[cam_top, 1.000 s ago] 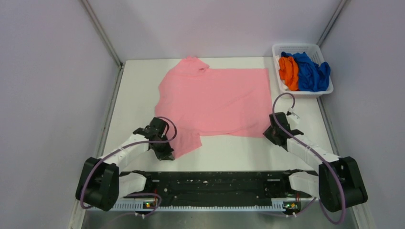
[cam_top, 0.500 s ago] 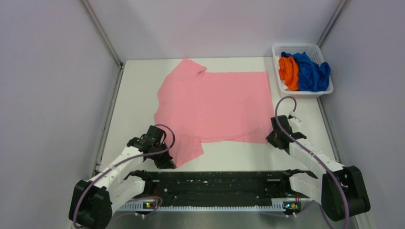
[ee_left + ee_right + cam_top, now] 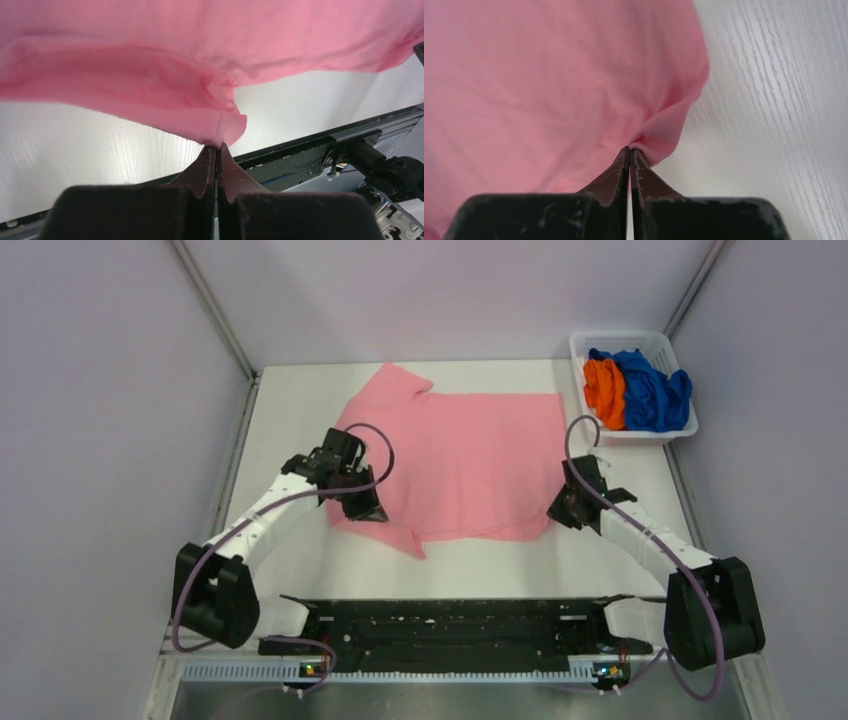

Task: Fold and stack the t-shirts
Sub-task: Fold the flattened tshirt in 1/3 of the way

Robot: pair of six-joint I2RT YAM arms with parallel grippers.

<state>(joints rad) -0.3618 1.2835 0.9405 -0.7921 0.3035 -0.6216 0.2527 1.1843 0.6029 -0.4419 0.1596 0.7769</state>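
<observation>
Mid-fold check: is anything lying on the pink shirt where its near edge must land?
Nothing visible. The left hand and right hand pinch the light pink cloth t-shirt by its near edge; the white plastic basket stands clear beside it.

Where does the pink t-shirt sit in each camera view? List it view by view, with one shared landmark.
Top external: pink t-shirt spread over the middle of the table.
Left wrist: fills the upper half; a fold is pinched in the shut left pincer.
Right wrist: fills the left and top; its edge is pinched in the shut right pincer.
Shared landmark: the white table under the cloth.
</observation>
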